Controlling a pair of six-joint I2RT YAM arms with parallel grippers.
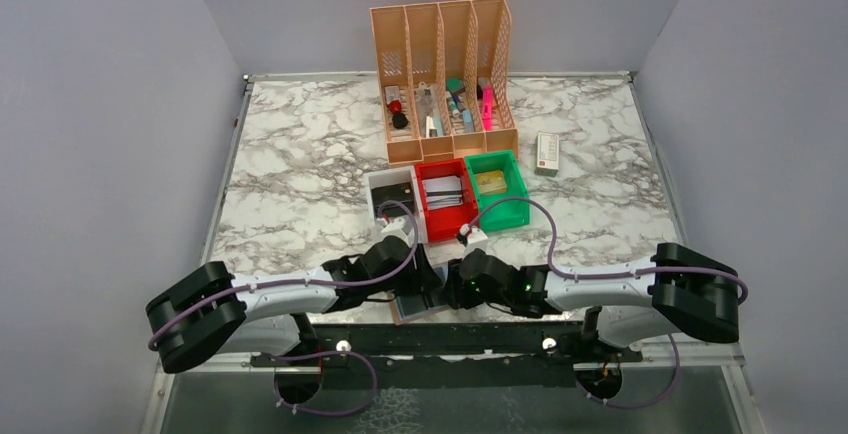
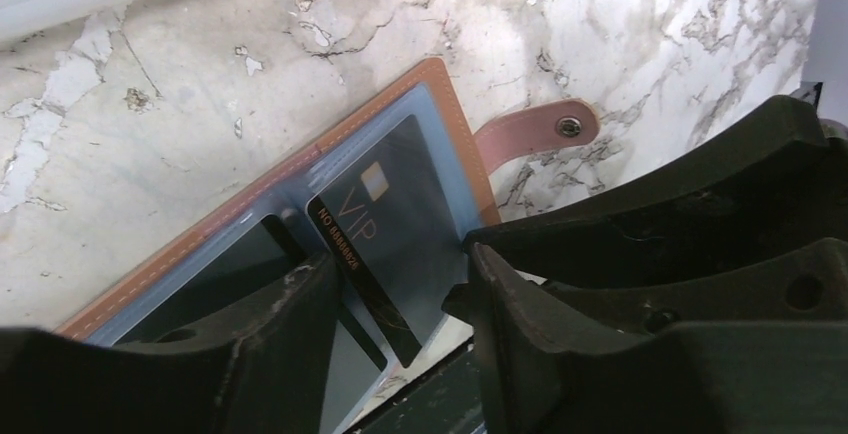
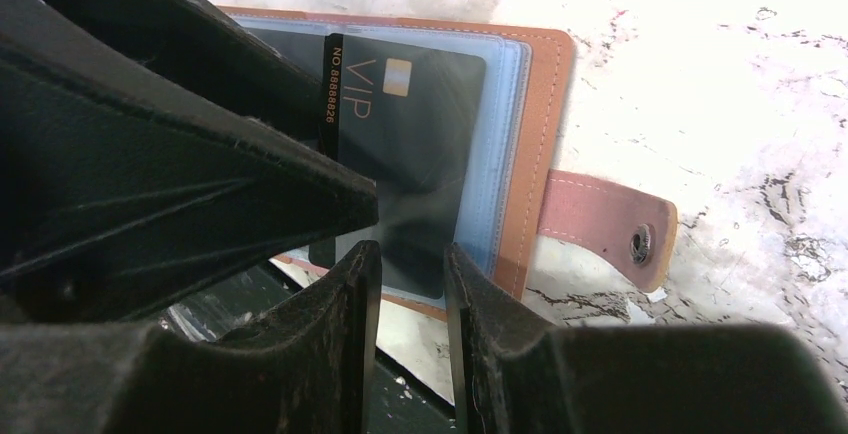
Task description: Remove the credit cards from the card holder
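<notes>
The tan-brown card holder [image 2: 440,89] lies open near the table's front edge, showing blue plastic sleeves and a pink snap strap [image 2: 540,130]. A dark credit card [image 2: 400,209] marked VIP, with a black strip along one side, lies on the sleeves. My left gripper [image 2: 400,274] stands open over it, and the strip runs between its fingers. My right gripper [image 3: 410,254] hovers at the card's [image 3: 420,144] near edge, jaws a narrow gap apart with nothing between them. In the top view both grippers [image 1: 425,279] [image 1: 462,279] meet tip to tip over the holder [image 1: 408,306].
A tan desk organizer [image 1: 445,74] stands at the back. White [image 1: 380,186], red [image 1: 425,214] and green [image 1: 512,199] bins sit just beyond the grippers. A small white box [image 1: 547,152] lies at the right. The black base rail [image 1: 440,339] runs right beside the holder.
</notes>
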